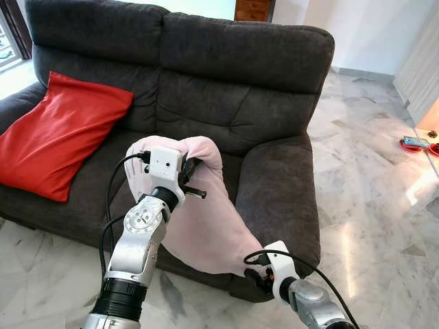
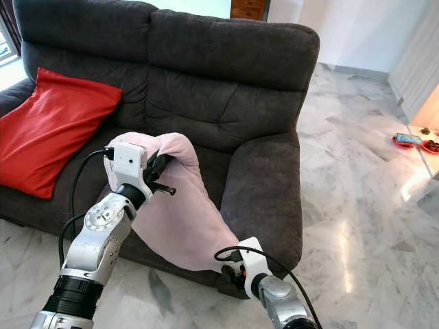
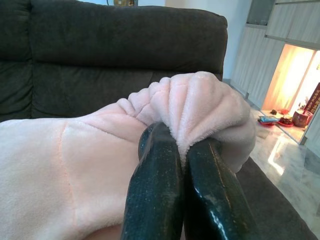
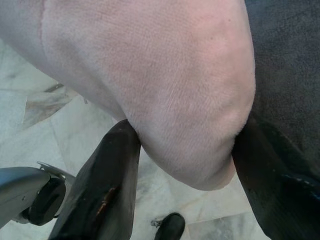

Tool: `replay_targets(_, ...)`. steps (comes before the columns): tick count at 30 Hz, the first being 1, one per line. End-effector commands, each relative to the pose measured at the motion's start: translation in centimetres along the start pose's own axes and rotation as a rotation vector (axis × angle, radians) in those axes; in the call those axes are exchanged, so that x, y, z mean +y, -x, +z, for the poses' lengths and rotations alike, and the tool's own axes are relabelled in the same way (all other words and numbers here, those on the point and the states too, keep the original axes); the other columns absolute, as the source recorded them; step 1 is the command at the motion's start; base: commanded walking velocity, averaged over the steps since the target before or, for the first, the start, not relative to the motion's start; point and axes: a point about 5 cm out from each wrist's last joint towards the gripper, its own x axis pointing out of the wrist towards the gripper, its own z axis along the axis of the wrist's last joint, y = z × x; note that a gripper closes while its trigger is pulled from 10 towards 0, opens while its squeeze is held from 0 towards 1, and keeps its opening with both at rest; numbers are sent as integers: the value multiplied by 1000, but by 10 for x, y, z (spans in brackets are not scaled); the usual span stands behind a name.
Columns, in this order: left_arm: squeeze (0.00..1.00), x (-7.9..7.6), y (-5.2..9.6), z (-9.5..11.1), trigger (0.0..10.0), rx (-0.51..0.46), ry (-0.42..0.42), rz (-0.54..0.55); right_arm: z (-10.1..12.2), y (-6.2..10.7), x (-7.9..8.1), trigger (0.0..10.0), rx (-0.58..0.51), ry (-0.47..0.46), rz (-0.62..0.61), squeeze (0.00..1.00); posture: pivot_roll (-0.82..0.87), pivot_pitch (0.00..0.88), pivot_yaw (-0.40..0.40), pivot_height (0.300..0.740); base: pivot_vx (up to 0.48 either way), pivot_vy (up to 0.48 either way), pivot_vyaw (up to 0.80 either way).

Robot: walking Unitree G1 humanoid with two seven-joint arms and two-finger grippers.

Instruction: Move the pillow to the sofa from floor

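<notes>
A soft pink pillow hangs off the floor against the front of the dark grey sofa, its top edge above the seat. My left gripper is shut on the pillow's upper corner, and the left wrist view shows bunched pink fabric pinched between the black fingers. My right gripper is low by the sofa's right armrest. Its two fingers press either side of the pillow's bottom corner.
A red cushion leans on the sofa's left seat and arm. The marble floor lies to the right, with small red items near a lit shelf. A wooden cabinet stands behind the sofa.
</notes>
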Motion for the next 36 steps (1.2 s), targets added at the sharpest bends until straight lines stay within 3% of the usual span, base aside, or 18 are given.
replay_targets(1, 0, -5, -9, 33, 10000, -146, -11, -25, 0, 0, 0, 0, -10, -12, 2, 0, 60, 0, -78, 740, 0, 0, 0)
replay_targets(9, 0, -4, -9, 32, 10000, -143, -11, -17, 7, 0, -2, 0, -57, -8, -12, 0, 54, 0, -77, 740, 0, 0, 0)
replay_targets(21, 0, -1, -6, 24, 10000, -113, -25, 7, 35, 6, -7, 0, -235, 5, -49, 0, 48, 0, -76, 740, 0, 0, 0)
replay_targets(30, 0, 20, 5, 13, 10000, -63, -99, 107, 83, 35, -31, 0, -538, -62, -273, 0, 47, 0, -75, 740, 0, 0, 0)
replay_targets(36, 0, 23, 10, 6, 10000, -27, -128, 125, 110, 51, -36, 0, -677, -88, -348, 0, 46, 0, -73, 740, 0, 0, 0)
